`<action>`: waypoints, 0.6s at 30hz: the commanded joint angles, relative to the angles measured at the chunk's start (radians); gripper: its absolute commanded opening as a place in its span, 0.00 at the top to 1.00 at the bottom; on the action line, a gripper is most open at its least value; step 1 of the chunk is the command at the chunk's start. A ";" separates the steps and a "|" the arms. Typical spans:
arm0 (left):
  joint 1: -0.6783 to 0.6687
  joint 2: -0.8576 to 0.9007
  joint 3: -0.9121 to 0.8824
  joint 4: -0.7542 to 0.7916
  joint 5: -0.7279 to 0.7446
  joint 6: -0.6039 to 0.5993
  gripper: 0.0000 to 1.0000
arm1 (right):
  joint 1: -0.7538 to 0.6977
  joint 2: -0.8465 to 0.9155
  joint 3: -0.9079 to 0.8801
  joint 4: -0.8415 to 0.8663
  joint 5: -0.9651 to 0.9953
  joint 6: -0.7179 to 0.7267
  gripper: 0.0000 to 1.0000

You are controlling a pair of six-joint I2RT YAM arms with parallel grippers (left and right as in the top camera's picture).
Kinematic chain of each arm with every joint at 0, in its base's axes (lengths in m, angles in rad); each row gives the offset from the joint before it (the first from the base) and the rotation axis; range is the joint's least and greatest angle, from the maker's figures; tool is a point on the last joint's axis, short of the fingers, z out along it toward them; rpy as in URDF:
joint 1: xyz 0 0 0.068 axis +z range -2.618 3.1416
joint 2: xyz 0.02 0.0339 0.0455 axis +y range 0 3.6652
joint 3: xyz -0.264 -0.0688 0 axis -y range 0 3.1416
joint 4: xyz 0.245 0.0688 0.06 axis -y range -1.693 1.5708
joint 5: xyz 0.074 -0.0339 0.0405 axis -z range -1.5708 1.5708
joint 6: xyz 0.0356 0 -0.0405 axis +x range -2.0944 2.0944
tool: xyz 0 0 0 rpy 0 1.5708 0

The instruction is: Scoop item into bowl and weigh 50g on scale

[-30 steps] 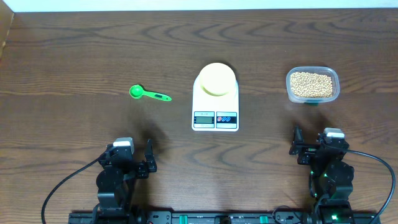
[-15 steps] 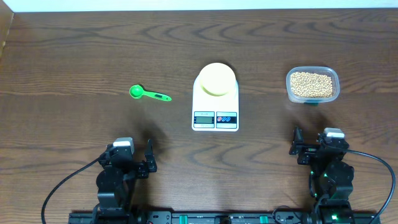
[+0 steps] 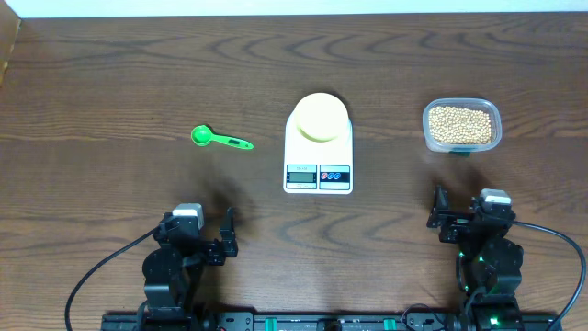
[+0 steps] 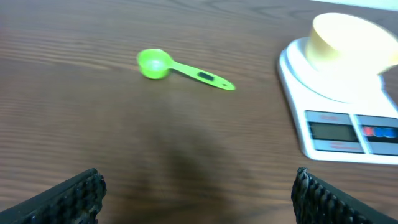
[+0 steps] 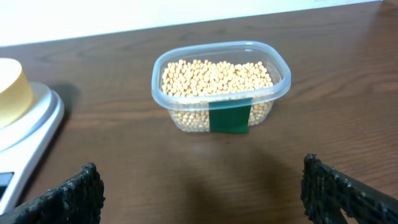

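Left pincer [image 4: 198, 196], right pincer [image 5: 200, 190] gape — bowl [image 3: 320, 116] atop scale [image 3: 318, 156].

The table [image 3: 110, 74] is dark brown wood with wavy lines in it. A white scale [image 3: 318, 158] sits flat on it. A little green spoon [image 3: 219, 139] lies well off to the left of the scale, with its handle pointing toward the scale. A clear tub [image 5: 219, 45] stands to the right of the scale, level with the scale's back half.
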 commanded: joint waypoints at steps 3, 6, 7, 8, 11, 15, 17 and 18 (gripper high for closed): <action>0.006 0.009 0.058 -0.006 0.105 -0.148 0.02 | 0.006 0.002 0.034 0.092 -0.053 0.047 0.01; 0.006 0.046 0.151 0.025 0.103 -0.139 0.02 | 0.006 0.002 0.114 0.080 -0.052 -0.026 0.01; 0.006 0.067 0.183 0.037 0.103 -0.131 0.02 | 0.006 0.005 0.153 0.069 -0.051 -0.060 0.01; 0.006 0.100 0.222 0.052 0.103 -0.120 0.02 | 0.006 0.011 0.195 0.058 -0.051 -0.086 0.01; 0.006 0.236 0.354 0.088 0.098 -0.109 0.02 | 0.006 0.056 0.319 0.033 -0.039 -0.122 0.01; 0.006 0.466 0.576 0.095 0.099 -0.109 0.02 | 0.006 0.175 0.500 0.014 -0.040 -0.136 0.01; 0.006 0.589 0.695 0.088 0.099 -0.109 0.02 | 0.006 0.254 0.601 -0.026 -0.041 -0.135 0.01; 0.006 0.655 0.760 0.077 0.100 -0.109 0.02 | 0.006 0.302 0.662 -0.068 -0.041 -0.135 0.01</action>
